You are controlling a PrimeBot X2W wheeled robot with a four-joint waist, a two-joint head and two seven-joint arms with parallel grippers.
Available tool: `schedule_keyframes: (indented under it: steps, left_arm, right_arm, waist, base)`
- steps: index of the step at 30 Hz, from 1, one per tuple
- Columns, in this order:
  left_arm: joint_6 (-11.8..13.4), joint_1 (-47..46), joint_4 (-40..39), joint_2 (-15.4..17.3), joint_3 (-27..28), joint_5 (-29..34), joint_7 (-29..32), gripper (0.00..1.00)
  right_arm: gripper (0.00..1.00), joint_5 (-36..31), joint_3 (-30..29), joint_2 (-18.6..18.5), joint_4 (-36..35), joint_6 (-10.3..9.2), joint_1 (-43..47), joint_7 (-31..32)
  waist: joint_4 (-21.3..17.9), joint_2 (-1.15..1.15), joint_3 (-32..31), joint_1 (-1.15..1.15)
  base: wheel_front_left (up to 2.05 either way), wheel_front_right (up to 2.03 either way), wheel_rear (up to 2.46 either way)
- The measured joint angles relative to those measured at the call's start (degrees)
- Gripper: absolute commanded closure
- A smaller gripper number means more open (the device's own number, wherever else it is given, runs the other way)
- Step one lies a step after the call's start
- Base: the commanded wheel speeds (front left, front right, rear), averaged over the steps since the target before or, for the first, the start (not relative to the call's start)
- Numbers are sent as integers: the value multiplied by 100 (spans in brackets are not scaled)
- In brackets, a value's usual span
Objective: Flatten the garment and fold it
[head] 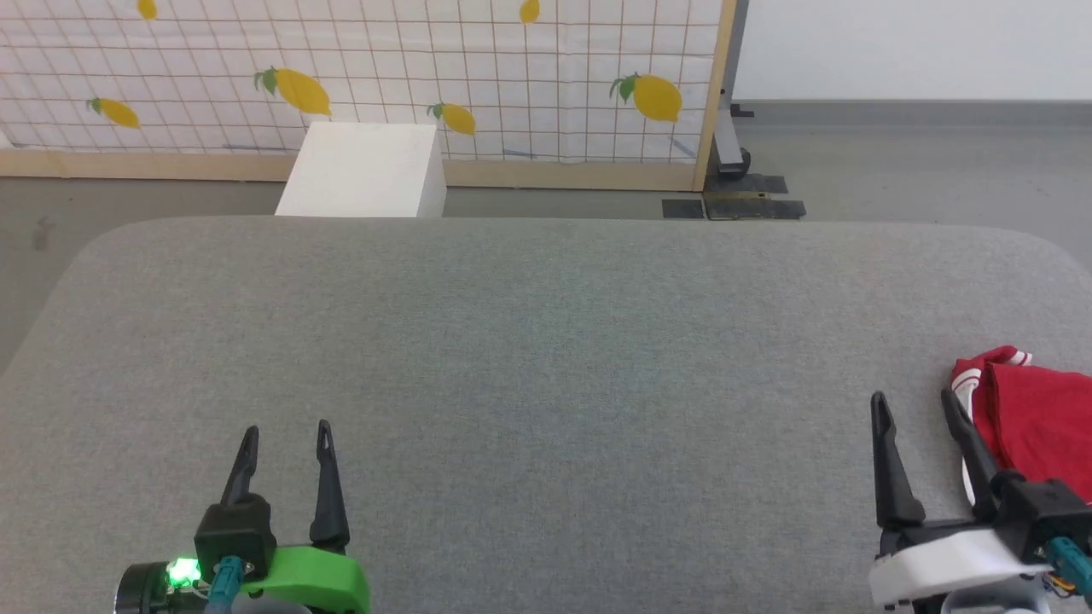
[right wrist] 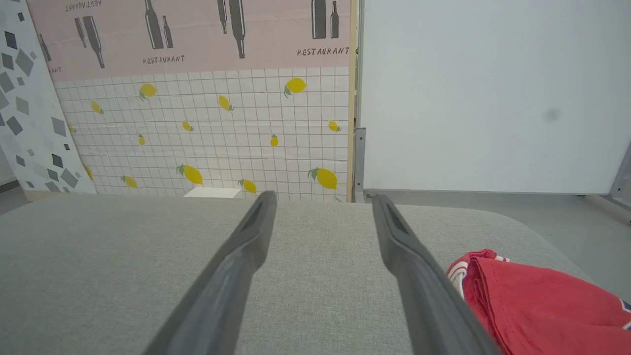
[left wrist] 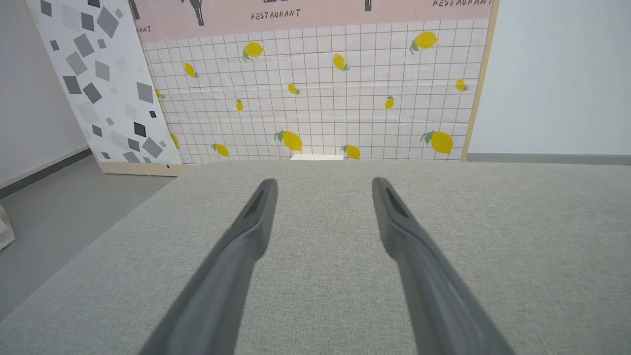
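Observation:
The red garment (head: 1036,418) lies folded at the right edge of the grey padded table (head: 546,358), a white, red-striped sleeve edge showing at its near-left side. In the right wrist view the garment (right wrist: 537,305) sits at the lower right, just beside the right finger. My right gripper (head: 915,399) stands open with nothing between its fingers, its right finger close to the cloth's left edge. At the lower left my left gripper (head: 287,433) is open and empty over bare table, far from the garment. The left gripper (left wrist: 323,183) points along the table toward the screen.
A white box (head: 363,170) stands on the floor beyond the table's far edge. Behind it is a lemon-patterned screen (head: 384,77) with a wooden frame. Grey floor (head: 896,162) lies to the far right. A grey-speckled panel (left wrist: 98,84) leans at the left.

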Motion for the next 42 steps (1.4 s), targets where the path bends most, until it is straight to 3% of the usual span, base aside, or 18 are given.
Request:
schedule_keyframes:
  steps: [20, 21, 42]
  left_arm:
    - [-53, 40, 65, -13, -57, 37, 0, 0]
    - [-55, 40, 77, -14, -56, 37, 0, 100]
    - [-59, 32, 13, -14, -59, 37, 181, 100]
  right_arm:
    - [0, -13, -8, 2, 45, 0, 127, 0]
    - [100, -19, -8, 2, 55, 0, 127, 0]
    - [100, -43, 49, 0, 20, 0, 125, 182]
  waist:
    - [-31, 0, 88, 0]
    - [-36, 0, 92, 0]
    - [-53, 0, 110, 0]
  base:
    - [0, 0, 0]
    - [0, 0, 0]
    - [0, 0, 0]
